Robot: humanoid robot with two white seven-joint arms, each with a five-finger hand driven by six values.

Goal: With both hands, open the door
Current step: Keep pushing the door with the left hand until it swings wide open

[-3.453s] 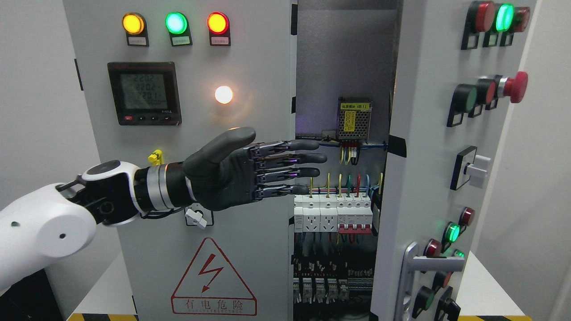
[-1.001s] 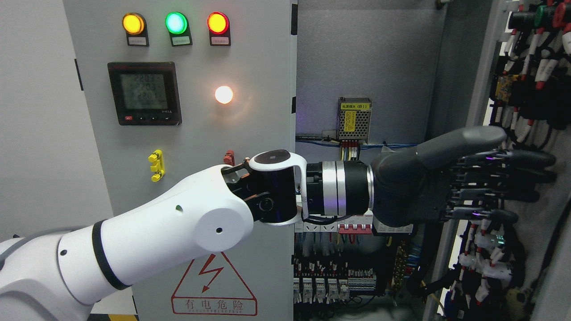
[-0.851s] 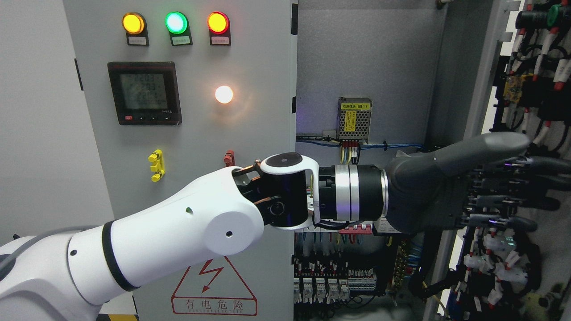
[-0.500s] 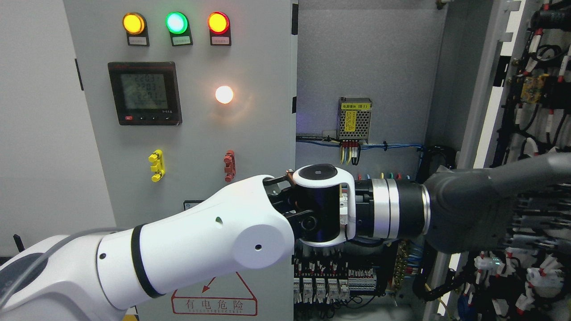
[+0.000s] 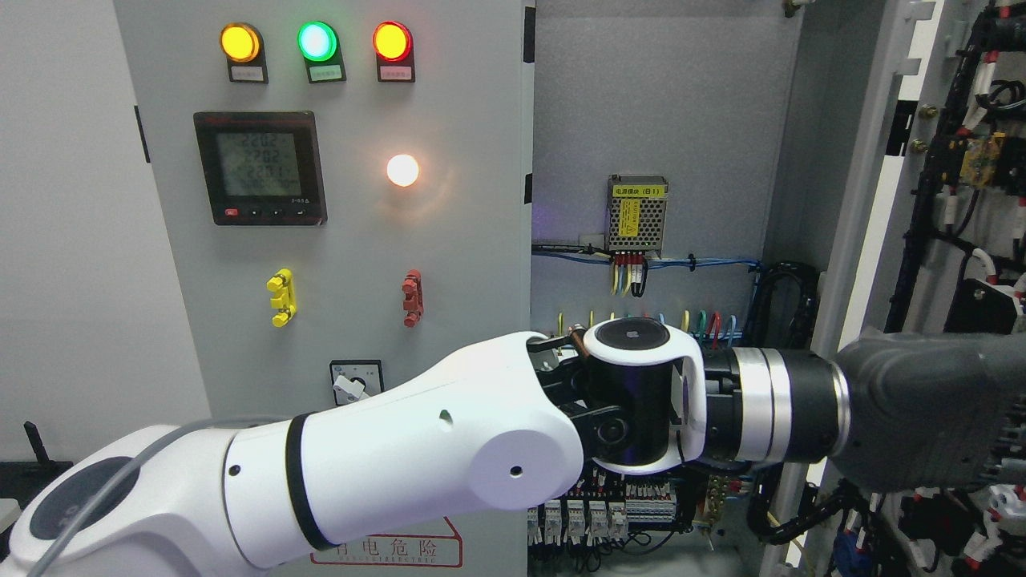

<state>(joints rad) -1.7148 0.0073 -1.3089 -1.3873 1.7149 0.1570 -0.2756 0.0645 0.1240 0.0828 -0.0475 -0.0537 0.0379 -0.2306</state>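
**Q:** Where is the door being shown?

**A:** The right door [image 5: 946,240] of the cabinet [image 5: 657,120] is being shown swung wide open, to the right of the power supply unit [image 5: 637,214]. Its inner face, carrying black cable bundles and components, is being turned toward the camera. The left door [image 5: 353,240] is being kept shut, to the left of the power supply unit.

**Q:** How is the left hand being presented?

**A:** The left hand [image 5: 930,421] is being extended across the cabinet opening, below and to the right of the power supply unit, at the inner face of the right door. Only the grey palm and part of the thumb are being shown; the fingers are being cut off by the picture's right edge, so it cannot be told whether they are spread, curled or grasping anything. Contact with the door cannot be confirmed.

**Q:** What is being displayed on the left door?

**A:** Three indicator lamps [image 5: 316,42], yellow, green and red, are being lit, above and to the left of the power supply unit. A digital meter [image 5: 259,167] is being shown beneath them, with a glowing white lamp [image 5: 402,170] beside it.

**Q:** What is being seen inside?

**A:** Rows of breakers [image 5: 577,517] are being partly hidden by the forearm, below the power supply unit.
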